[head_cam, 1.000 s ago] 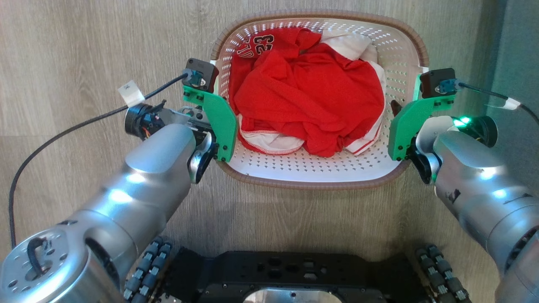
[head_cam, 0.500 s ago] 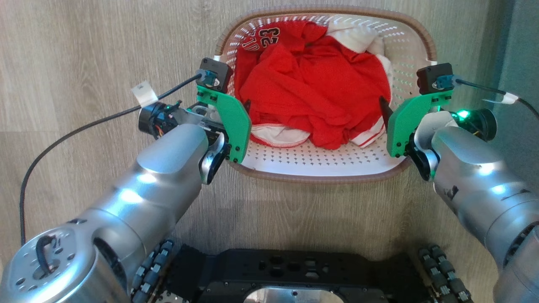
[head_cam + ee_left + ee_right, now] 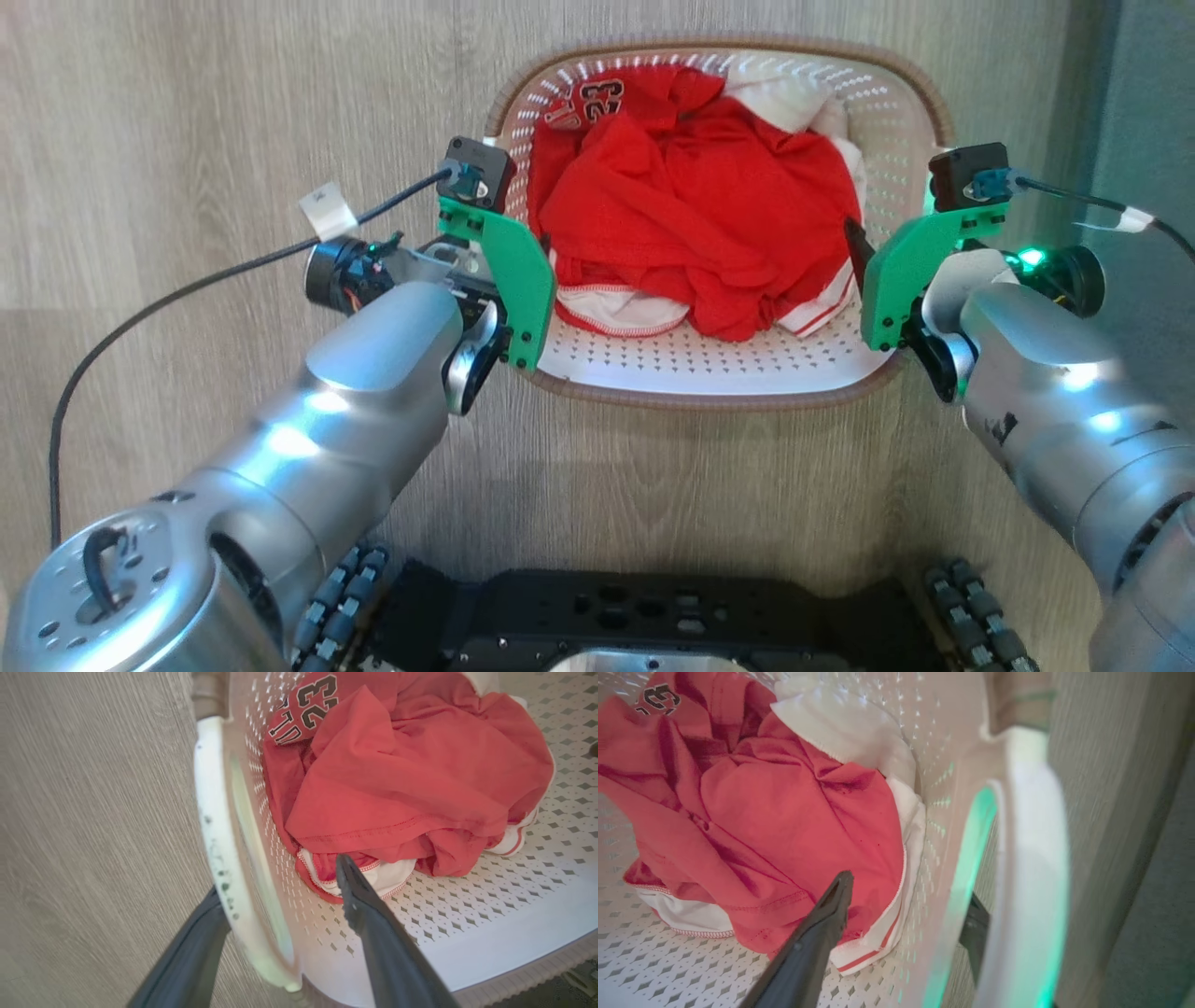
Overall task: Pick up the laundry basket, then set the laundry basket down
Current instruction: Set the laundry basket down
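- The left arm [image 3: 308,420] reaches forward from the near left, its forearm angled in toward the basket's left side. A white tag [image 3: 327,210] on its cable carries a mark too small to read.
- The left gripper [image 3: 280,877] is spread wide astride the left wall. One finger is outside, against the white handle [image 3: 210,788], and the other is inside, clear of the wall.
- The laundry basket [image 3: 700,359] lies between both arms, just beyond the robot's base, over a wood-grain floor [image 3: 187,112].
- The red jersey [image 3: 691,215] inside it reads "23" in black numerals; the letters beside them are folded and unreadable.
- The right gripper [image 3: 909,887] is also spread astride the right wall, one finger inside by the jersey and one showing through the handle opening.
- The right arm [image 3: 1046,392] reaches in from the near right, a green light [image 3: 1030,256] glowing at its wrist.
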Robot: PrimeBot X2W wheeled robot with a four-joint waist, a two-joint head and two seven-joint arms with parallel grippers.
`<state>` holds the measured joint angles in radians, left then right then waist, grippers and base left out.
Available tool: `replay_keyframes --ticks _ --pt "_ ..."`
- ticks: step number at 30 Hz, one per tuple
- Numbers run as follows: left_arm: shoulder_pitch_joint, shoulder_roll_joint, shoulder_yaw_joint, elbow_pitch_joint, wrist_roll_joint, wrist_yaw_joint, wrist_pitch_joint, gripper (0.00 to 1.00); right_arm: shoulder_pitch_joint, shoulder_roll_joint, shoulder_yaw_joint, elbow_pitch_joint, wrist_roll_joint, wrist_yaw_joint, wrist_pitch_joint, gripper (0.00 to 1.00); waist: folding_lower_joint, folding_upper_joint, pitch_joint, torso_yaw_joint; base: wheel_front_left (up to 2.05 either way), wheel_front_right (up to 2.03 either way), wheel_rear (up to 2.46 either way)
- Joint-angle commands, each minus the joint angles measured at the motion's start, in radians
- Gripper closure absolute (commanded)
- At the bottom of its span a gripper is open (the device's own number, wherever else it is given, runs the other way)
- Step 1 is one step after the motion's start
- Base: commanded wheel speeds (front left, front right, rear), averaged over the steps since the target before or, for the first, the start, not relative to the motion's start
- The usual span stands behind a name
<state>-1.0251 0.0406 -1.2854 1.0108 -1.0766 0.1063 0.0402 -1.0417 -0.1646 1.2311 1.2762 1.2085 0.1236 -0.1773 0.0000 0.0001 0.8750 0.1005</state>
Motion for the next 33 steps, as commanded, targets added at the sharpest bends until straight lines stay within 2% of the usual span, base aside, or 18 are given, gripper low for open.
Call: replay_keyframes --ticks 1,5,9,15,18,23,30,33 --pt "0.024 0.01 0.005 -0.006 0.0 0.006 0.001 0.0 0.059 0.013 0.003 0.001 0.007 0.007 0.001 0.0 0.0 -0.0001 -0.02 0.0 0.0 0.0 0.0" --pt "0.054 0.01 0.005 0.009 -0.017 -0.002 -0.011 0.0 0.086 0.022 0.006 0.007 0.002 0.007 0.018 0.0 0.0 -0.0001 -0.088 -0.005 0.0 0.0 0.0" --pt "0.096 0.01 0.005 0.041 -0.011 -0.029 -0.016 0.0 0.123 0.026 0.007 0.011 -0.001 0.007 0.049 0.0 0.0 -0.0001 -0.181 -0.01 0.0 0.0 0.0" --pt "0.159 0.01 0.008 0.088 -0.048 -0.055 -0.083 0.0 0.193 0.044 -0.011 0.013 0.027 0.007 0.053 0.0 0.0 -0.0001 -0.344 -0.021 0.0 0.0 0.0" --pt "0.2 0.01 0.02 0.12 -0.07 -0.066 -0.158 0.0 0.235 0.05 -0.033 -0.002 0.055 0.007 0.018 0.0 0.0 -0.0001 -0.456 -0.035 0.0 0.0 0.0" --pt "0.247 0.01 0.022 0.164 -0.076 -0.092 -0.235 0.0 0.271 0.041 -0.063 -0.065 0.077 0.007 -0.059 0.0 0.0 -0.0001 -0.564 -0.063 0.0 0.0 0.0" --pt "0.29 0.011 0.06 0.194 -0.08 -0.097 -0.297 0.0 0.305 0.018 -0.141 -0.13 0.065 0.007 -0.084 0.0 0.0 -0.0001 -0.66 -0.093 0.0 0.0 0.0" --pt "0.305 0.018 0.102 0.172 -0.071 -0.096 -0.301 0.0 0.33 -0.008 -0.23 -0.183 0.009 0.007 -0.084 0.0 0.0 -0.0001 -0.698 -0.097 0.0 0.0 0.0"
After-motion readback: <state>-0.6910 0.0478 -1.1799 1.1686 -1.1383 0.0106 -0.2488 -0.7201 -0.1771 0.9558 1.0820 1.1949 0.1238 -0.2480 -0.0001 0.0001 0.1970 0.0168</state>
